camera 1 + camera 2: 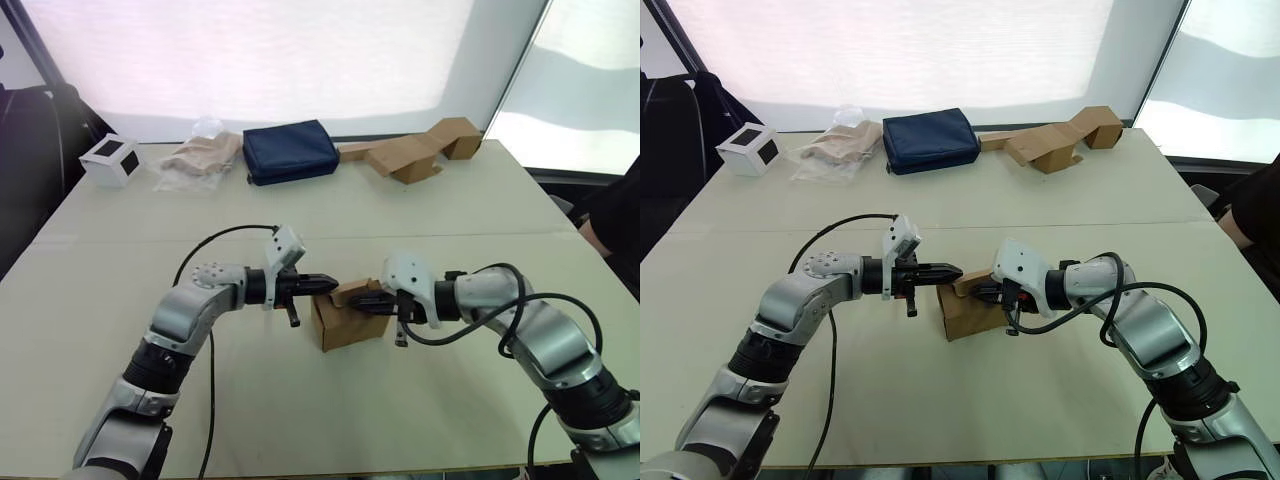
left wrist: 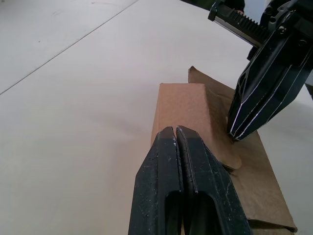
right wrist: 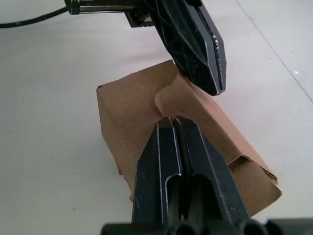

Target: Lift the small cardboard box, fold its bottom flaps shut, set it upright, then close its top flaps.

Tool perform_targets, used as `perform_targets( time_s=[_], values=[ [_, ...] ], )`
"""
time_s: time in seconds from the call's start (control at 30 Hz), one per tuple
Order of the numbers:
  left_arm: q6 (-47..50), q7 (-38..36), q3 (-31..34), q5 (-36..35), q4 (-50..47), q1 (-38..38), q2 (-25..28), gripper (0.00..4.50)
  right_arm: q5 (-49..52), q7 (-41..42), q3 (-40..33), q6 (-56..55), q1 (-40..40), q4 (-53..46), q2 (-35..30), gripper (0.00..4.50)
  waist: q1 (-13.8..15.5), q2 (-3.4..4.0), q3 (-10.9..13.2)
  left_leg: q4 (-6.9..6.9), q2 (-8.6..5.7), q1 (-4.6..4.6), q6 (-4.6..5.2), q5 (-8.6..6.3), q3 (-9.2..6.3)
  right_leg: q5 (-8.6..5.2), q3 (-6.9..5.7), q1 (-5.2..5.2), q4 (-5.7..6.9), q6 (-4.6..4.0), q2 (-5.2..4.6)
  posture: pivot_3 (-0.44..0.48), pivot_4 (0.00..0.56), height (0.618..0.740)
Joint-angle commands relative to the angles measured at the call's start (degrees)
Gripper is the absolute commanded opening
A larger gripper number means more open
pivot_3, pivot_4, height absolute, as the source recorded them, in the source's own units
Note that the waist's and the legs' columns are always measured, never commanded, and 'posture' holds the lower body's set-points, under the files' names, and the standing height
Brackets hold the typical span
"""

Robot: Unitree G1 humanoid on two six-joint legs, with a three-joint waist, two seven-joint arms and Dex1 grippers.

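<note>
looks like a robot test room or lab rather than a home: a wide plain white table (image 1: pixel 120 330) set before a big pale translucent screen (image 1: pixel 250 50) with dark frame bars. along the far edge, a loose row of props: a white cube with black squares (image 1: pixel 109 160), a crumpled clear bag (image 1: pixel 200 155), a navy pouch (image 1: pixel 290 150) and a strip of joined cardboard pieces (image 1: pixel 415 150). no furnishings or household clutter, just bare work surface and trial items.
</note>
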Motion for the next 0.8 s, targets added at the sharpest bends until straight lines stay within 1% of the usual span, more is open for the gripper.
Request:
perform_targets(
  time_s=[0.03,0.3,0.57,0.8],
  values=[
    [0.5,-0.4,1.3,-1.3,-2.2,-0.2,0.5,0.04,-2.6,-0.2,1.3,-2.1,-0.7,0.8,-0.4,0.00,0.0,0.00,0.0,0.00,0.00,0.00,0.00,0.00,0.00,0.00,0.00,0.00,0.00,0.00,0.00,0.000,0.150,0.740],
    [0.9,-0.6,1.0,-1.1,-2.4,-0.2,0.3,0.04,-5.8,-0.2,3.3,-4.1,-1.4,3.3,0.4,0.00,0.0,0.00,0.0,0.00,0.00,0.00,0.00,0.00,0.00,0.00,0.00,0.00,0.00,0.00,0.01,0.000,0.150,0.740],
    [-1.9,-1.4,-2.4,2.1,-3.5,0.5,1.8,0.04,-3.8,0.7,2.4,-1.7,-0.5,1.0,0.8,0.00,0.0,0.00,0.0,0.00,0.01,0.00,-0.01,0.00,0.00,0.00,0.00,0.00,0.00,0.00,0.00,0.000,0.150,0.740],
    [-3.7,-1.4,-3.2,3.9,-3.0,0.3,1.8,0.04,-2.3,1.4,1.4,0.2,0.0,-0.6,0.1,0.00,0.0,0.00,0.0,0.00,0.00,0.00,0.00,0.00,0.00,0.00,0.00,0.00,0.00,0.00,0.01,0.000,0.150,0.740]
  ],
)
